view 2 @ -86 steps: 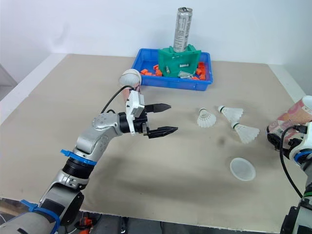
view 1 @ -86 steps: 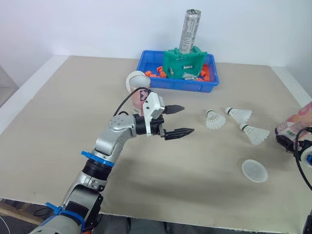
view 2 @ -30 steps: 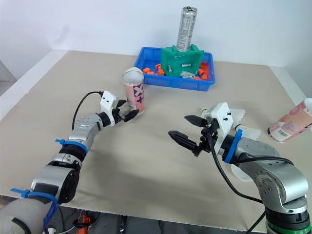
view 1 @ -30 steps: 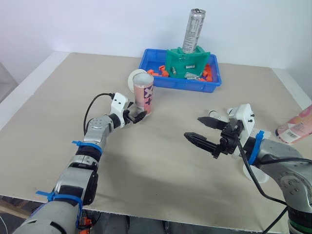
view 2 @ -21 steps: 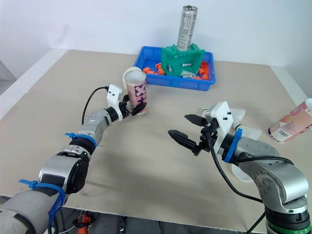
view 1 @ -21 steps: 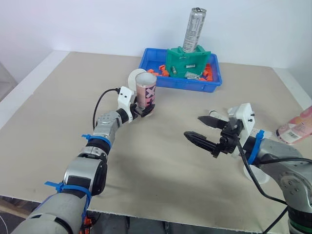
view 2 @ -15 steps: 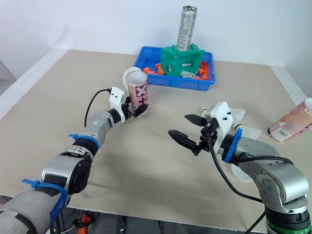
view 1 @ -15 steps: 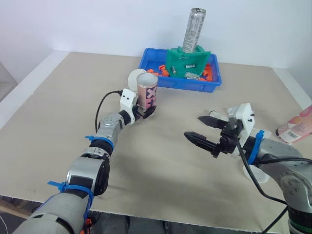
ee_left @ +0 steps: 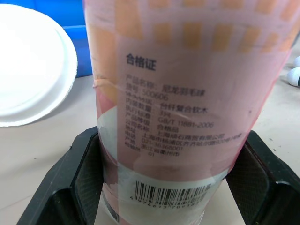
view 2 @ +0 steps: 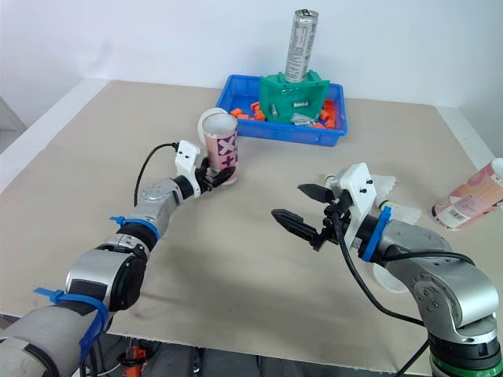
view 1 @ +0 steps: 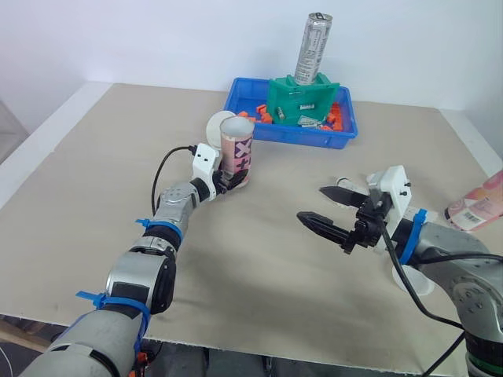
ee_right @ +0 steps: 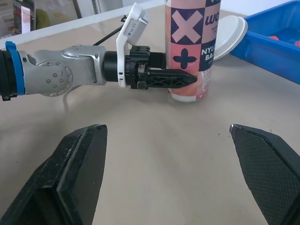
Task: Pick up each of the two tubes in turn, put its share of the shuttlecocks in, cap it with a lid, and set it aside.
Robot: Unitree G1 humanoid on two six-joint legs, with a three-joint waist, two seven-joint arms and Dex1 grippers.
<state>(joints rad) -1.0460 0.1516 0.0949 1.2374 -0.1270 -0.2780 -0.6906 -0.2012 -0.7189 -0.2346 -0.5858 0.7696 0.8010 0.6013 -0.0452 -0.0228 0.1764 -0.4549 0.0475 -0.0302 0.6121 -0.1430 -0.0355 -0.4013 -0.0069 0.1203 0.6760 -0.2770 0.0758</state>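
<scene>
A pink patterned tube (view 1: 237, 151) stands upright on the table in front of the blue bin. My left gripper (view 1: 229, 180) is shut on its base, one finger (ee_left: 79, 176) pressed to each side. A white lid (view 1: 215, 125) leans just behind the tube. My right gripper (view 1: 313, 205) hovers open and empty over the middle of the table, apart from the tube. Behind it lie shuttlecocks (view 2: 384, 183), partly hidden. A second pink tube (view 1: 479, 203) stands upright at the right edge. Another lid (view 1: 415, 285) peeks out from under my right arm.
A blue bin (view 1: 289, 134) of orange and grey parts sits at the back, holding a green stand (view 1: 303, 97) with a tall silver can (view 1: 314, 47). The table's right edge runs close to the second tube.
Over the last seconds my left gripper moved back to the standing tube and shut on its base, nudging it slightly right. My right gripper came from the right edge to the middle.
</scene>
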